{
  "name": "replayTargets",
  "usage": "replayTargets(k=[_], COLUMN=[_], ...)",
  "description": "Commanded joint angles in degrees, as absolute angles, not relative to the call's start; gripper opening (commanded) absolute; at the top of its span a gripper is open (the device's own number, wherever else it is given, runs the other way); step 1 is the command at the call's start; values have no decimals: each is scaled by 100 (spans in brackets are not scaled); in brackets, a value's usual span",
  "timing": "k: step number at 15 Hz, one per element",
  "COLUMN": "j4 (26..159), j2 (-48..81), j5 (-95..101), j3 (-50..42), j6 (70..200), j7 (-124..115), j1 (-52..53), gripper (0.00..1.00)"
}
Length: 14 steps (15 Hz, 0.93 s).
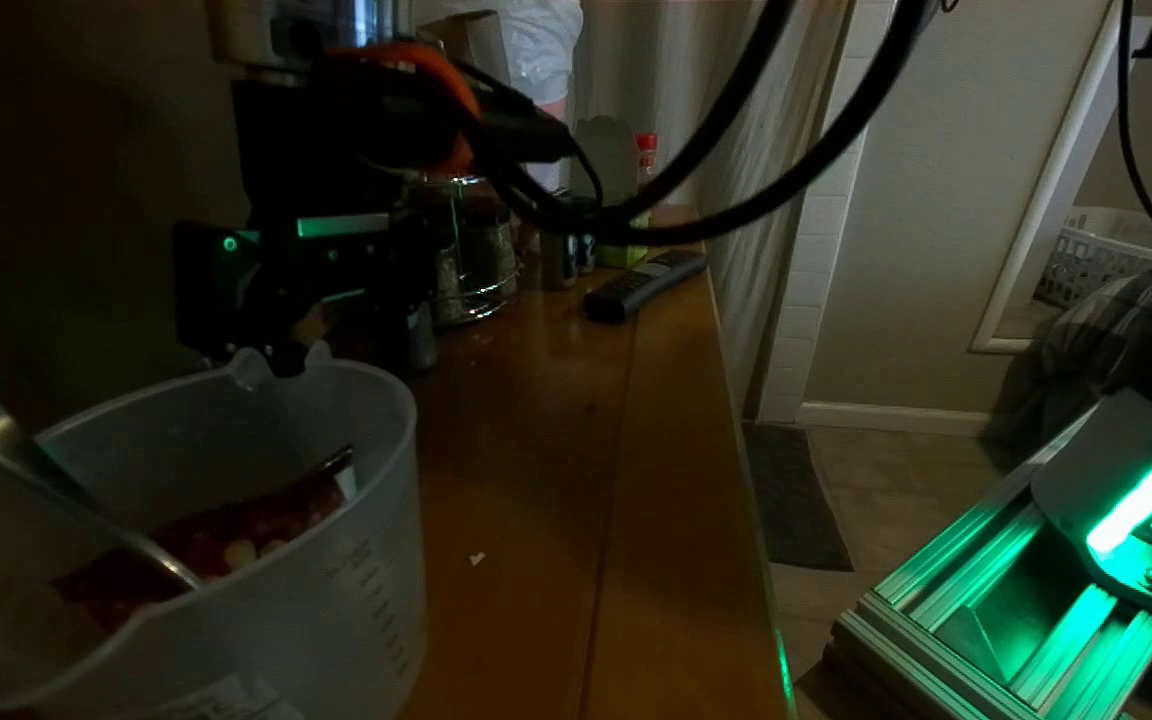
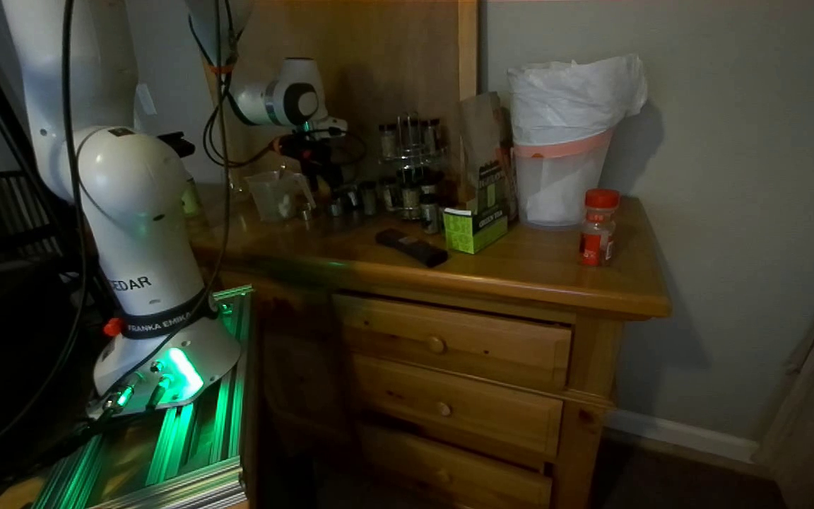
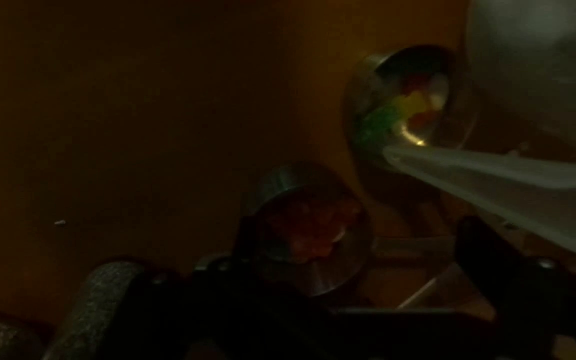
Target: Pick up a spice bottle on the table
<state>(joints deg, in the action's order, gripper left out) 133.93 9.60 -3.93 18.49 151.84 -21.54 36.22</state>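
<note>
The table point(image 1: 536, 450) is a glossy brown wooden top; it also shows in an exterior view point(image 2: 534, 265). Several small spice bottles point(image 2: 368, 198) stand on it beside a wire rack of bottles point(image 2: 410, 170). One bottle point(image 1: 421, 335) stands just beyond my gripper point(image 1: 254, 350). In the dark wrist view a bottle point(image 3: 100, 300) is at the lower left, outside the left finger. My gripper point(image 3: 358, 237) is open. Below its fingers is a metal cup point(image 3: 318, 272) with red contents, close to the left finger; whether they touch I cannot tell.
A plastic jug point(image 1: 366, 560) with a spoon point(image 1: 66, 490) stands near the gripper. A second metal cup point(image 3: 363, 90) holds coloured pieces. A remote point(image 2: 410, 246), green tea box point(image 2: 474, 230), white bin point(image 2: 562, 177) and red-capped bottle point(image 2: 598, 226) stand farther along.
</note>
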Motion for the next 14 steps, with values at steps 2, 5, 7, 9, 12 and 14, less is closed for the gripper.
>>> replayTargets(k=[2,5,7,9,12,14], j4=[14013,14343,14565,14797,15130,15335], j2=[-393,-1309,-1907,-2533,-3447,-4008], j5=[-1416,-1903,-2396,-2930,-3724,-4082], j3=[2402,2522,2497,2403,2109,1957], j6=[14561,14087,13988,14026,14160,14186], j7=[-1773,-1420,-1039,-692,-538,-677], j1=[3295,3394,3603,3943,4544,4815], gripper=[100,100,100,100,100,100])
